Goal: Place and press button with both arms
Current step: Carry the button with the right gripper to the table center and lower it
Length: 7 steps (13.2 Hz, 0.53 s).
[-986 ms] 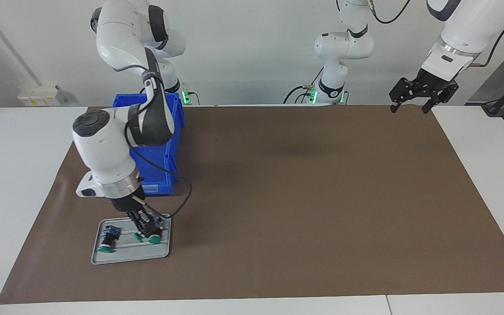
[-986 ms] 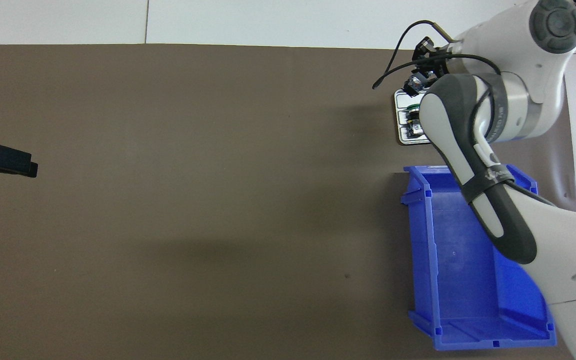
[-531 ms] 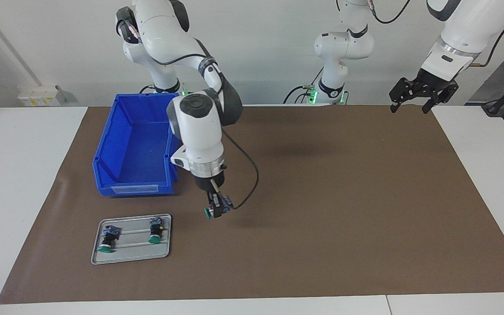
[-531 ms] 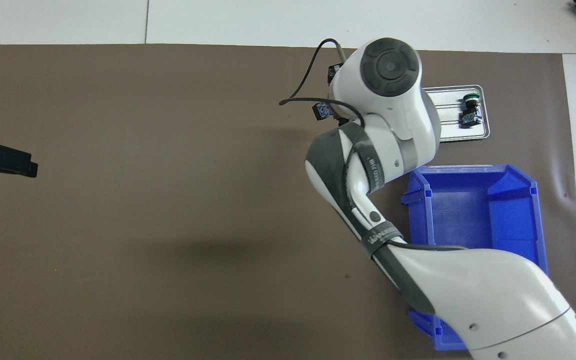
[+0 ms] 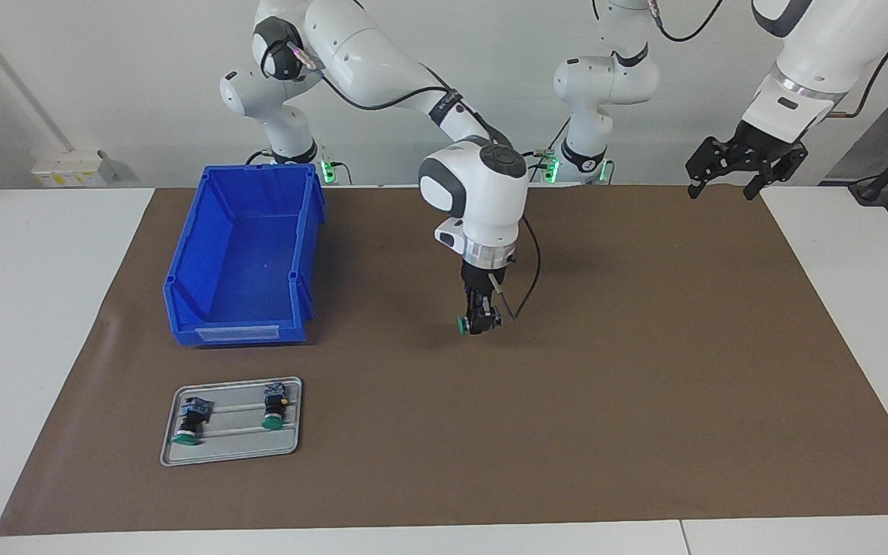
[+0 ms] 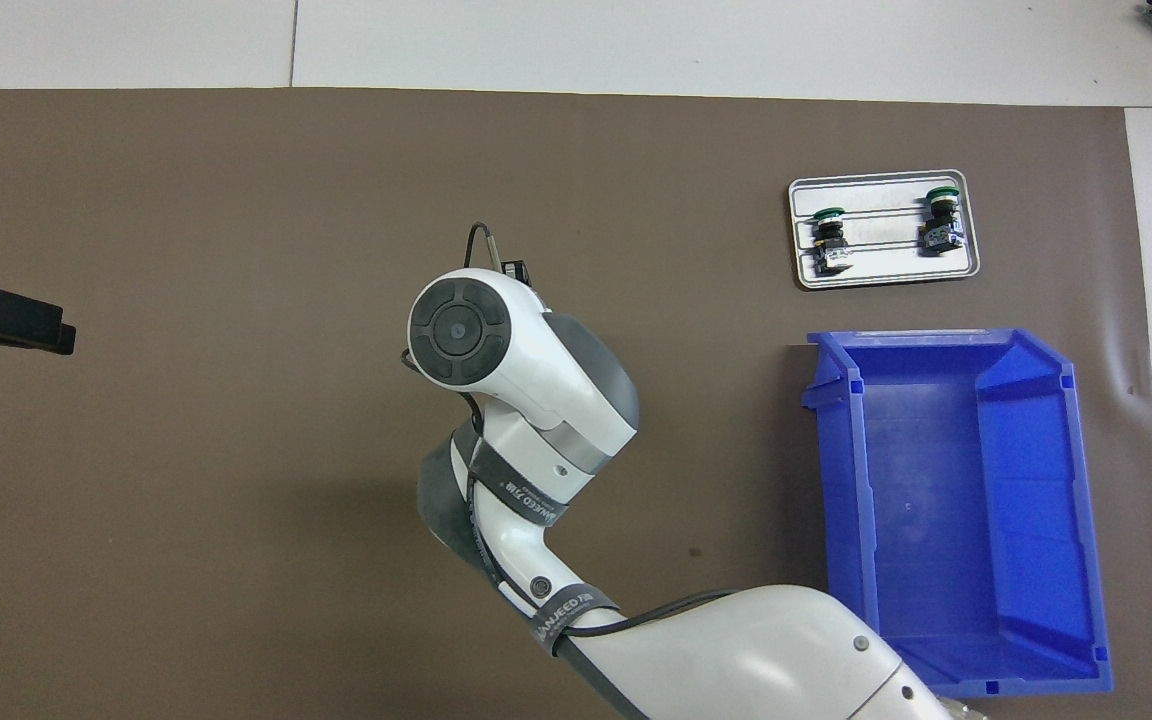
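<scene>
My right gripper (image 5: pixel 479 320) is shut on the button (image 5: pixel 462 324), a small green-capped switch held sideways, low over the middle of the brown mat (image 5: pixel 644 385). The button does not touch the mat. In the overhead view the right arm's wrist (image 6: pixel 496 350) hides the gripper and the button. My left gripper (image 5: pixel 721 189) waits open and empty, raised over the middle of the mat's edge at the left arm's end; it also shows in the overhead view (image 6: pixel 31 330).
A grey tray (image 5: pixel 232 449) (image 6: pixel 886 283) holds two other green-capped buttons (image 5: pixel 190 424) (image 5: pixel 273 412). It lies at the right arm's end of the mat. A blue bin (image 5: pixel 182 270) (image 6: pixel 946 500) stands nearer to the robots than the tray.
My right gripper has lifted the button off the tray and carried it from the right arm's end to the middle of the mat. The left arm has not moved.
</scene>
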### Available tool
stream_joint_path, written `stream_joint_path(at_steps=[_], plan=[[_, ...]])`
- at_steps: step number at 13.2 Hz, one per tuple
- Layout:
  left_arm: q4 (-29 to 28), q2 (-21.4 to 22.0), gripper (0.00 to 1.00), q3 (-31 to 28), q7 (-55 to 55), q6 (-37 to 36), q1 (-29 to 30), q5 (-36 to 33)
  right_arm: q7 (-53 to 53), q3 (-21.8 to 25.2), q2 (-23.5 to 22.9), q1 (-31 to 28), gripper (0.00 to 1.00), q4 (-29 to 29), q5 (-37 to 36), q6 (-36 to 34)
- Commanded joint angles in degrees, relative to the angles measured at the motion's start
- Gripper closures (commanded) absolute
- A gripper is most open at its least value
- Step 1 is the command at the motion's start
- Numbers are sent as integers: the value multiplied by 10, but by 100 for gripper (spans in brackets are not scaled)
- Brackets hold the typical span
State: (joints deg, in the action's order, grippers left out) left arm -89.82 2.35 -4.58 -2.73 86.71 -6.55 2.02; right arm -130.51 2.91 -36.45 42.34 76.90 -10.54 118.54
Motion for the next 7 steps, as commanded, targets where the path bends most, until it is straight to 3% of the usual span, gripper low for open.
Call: stream_joint_path(at_steps=[1,6,7], plan=[[-20,17,0,2,6,7,1,-7,-25,2,3,11,100,30,-19,2],[-20,17,0,2,6,7,1,-7,-37,2,24,35,100,95,-23,14],[-20,17,0,2,6,7,1,-7,-43,2,25,35,87,99,-23,24]])
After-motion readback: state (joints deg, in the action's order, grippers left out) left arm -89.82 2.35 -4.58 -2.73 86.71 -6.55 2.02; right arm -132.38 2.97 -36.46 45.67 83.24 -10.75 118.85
